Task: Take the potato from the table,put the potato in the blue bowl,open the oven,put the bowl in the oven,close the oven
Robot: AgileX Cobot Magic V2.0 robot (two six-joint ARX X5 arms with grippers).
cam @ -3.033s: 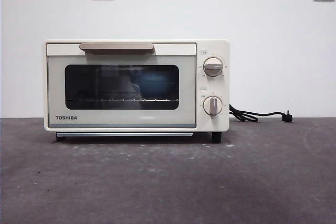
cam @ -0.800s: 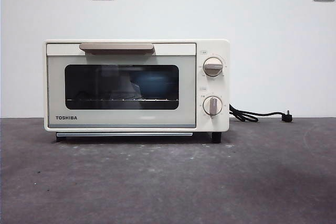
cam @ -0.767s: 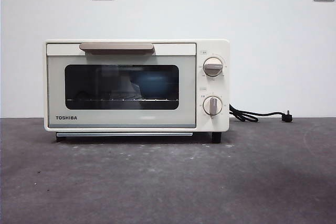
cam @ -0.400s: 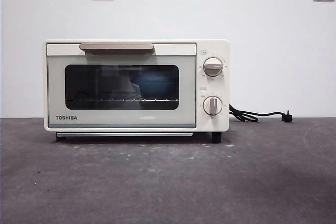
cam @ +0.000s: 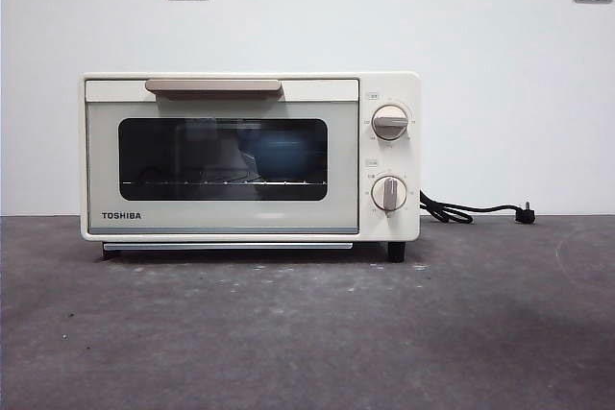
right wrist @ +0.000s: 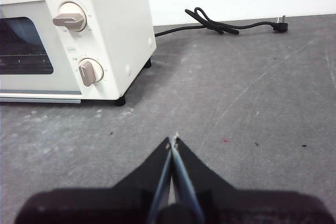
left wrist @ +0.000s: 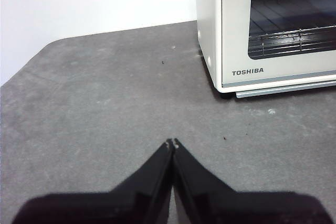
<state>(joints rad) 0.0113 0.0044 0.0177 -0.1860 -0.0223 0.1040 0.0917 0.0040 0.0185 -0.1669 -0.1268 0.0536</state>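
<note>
I'm seeing my left gripper (left wrist: 172, 142) hovering clenched over the dark grey speckled table (cam: 307, 333). At frame centre-left, the cream-white boxy TOSHIBA oven (cam: 250, 156) is sitting door-shut, the round blue bowl (cam: 281, 153) showing dimly behind its glass. My right gripper (right wrist: 173, 140) is hanging clenched too.

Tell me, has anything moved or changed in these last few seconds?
The right pincer has moved lower; nothing else visibly changed. The oven stands on the table with its door shut, and the blue bowl shows dimly behind the glass, as before. The power cord lies unplugged beside it. Neither arm appears in the front view; the left pincer and right pincer are shut and hold nothing.
</note>
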